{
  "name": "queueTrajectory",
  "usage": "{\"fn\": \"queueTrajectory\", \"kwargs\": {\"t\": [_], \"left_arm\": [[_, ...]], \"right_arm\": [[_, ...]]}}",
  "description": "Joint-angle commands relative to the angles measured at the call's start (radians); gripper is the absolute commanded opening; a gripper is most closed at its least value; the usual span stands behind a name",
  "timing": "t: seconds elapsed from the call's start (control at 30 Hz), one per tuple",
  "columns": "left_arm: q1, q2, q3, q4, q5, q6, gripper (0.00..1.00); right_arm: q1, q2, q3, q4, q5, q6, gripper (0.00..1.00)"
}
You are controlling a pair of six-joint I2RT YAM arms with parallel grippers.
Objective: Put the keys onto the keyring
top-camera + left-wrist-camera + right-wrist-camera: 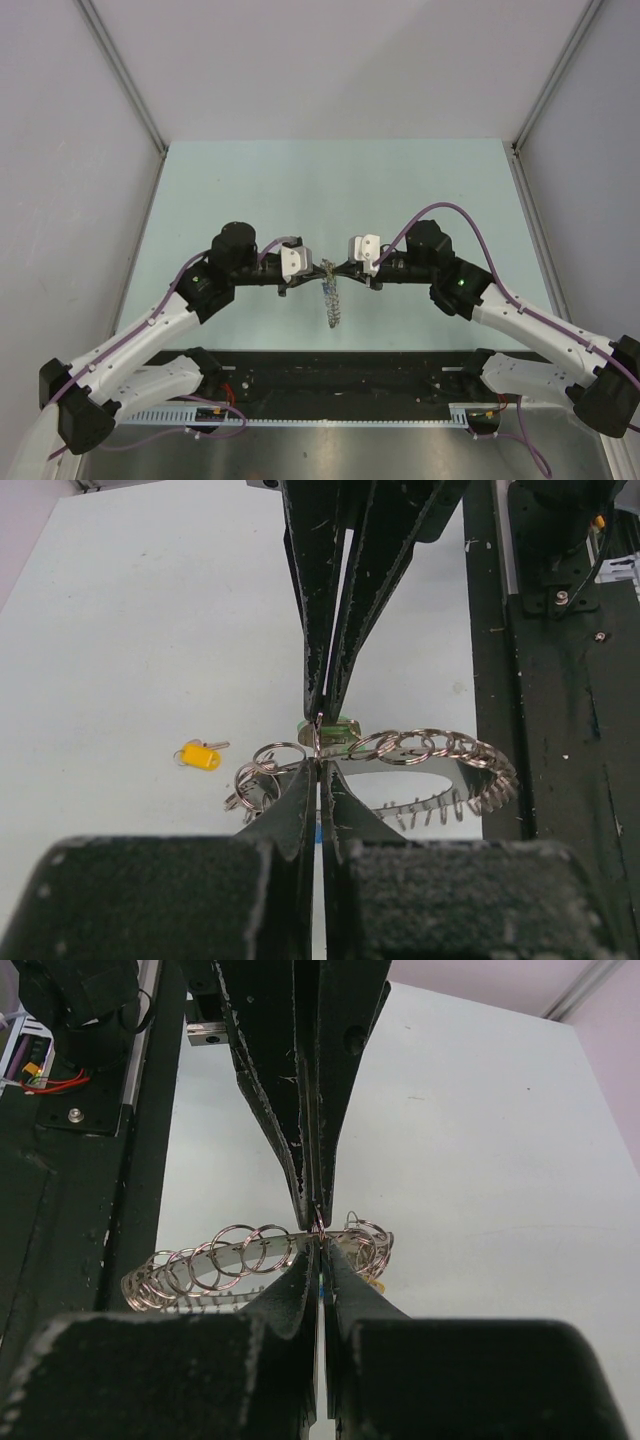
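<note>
Spreading under both arms is a pale mint bench (250,190), matte and lightly scuffed. Plain grey walls (60,150) close it in, with slanted aluminium posts (120,75) at the far corners. A black rail (340,365) runs along the near edge.

From above, the left arm (150,335) and right arm (530,320) reach inward and meet tip to tip over the middle of the bench. The keyring (330,295) hangs between them as a thin grey strand, drooping toward the rail. That view is too coarse to show the keys clearly or how the jaws stand.

The left wrist view fills this in. The left jaws are narrow, pinched on one small loop of the keyring (420,748). The right jaws come in from above, equally narrow, nipping the same loop. The rest of the chain of loops curls away to the right, near the rail. A green key head (337,725) sits just behind the right jaws' tips; whether they grip it cannot be told. A yellow key (200,756) hangs to the left, near the coil and apart from the jaws.

The right wrist view shows the same pinch from the other side, with the keyring (240,1250) trailing left. The green head is hidden there.
</note>
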Motion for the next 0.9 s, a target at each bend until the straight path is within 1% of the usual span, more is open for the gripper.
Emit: {"fn": "queueTrajectory", "kwargs": {"t": [0.0,0.17,0.3,0.53,0.87], "left_arm": [[-0.01,-0.004,0.013,0.125,0.037,-0.09,0.0],[-0.01,0.015,0.036,0.131,0.012,-0.189,0.0],[-0.01,0.038,0.061,0.099,0.003,-0.209,0.0],[-0.01,0.028,0.062,0.074,-0.048,-0.253,0.0],[-0.006,0.015,0.073,0.05,-0.066,-0.255,0.0]], "right_arm": [[0.008,-0.007,0.006,0.016,0.004,-0.022,0.0],[0.012,-0.026,0.005,-0.003,0.044,-0.03,0.0],[0.019,-0.03,0.006,-0.013,0.067,-0.036,0.0],[0.022,-0.038,0.005,-0.028,0.096,-0.041,0.0],[0.022,-0.046,0.005,-0.037,0.118,-0.042,0.0]]}}
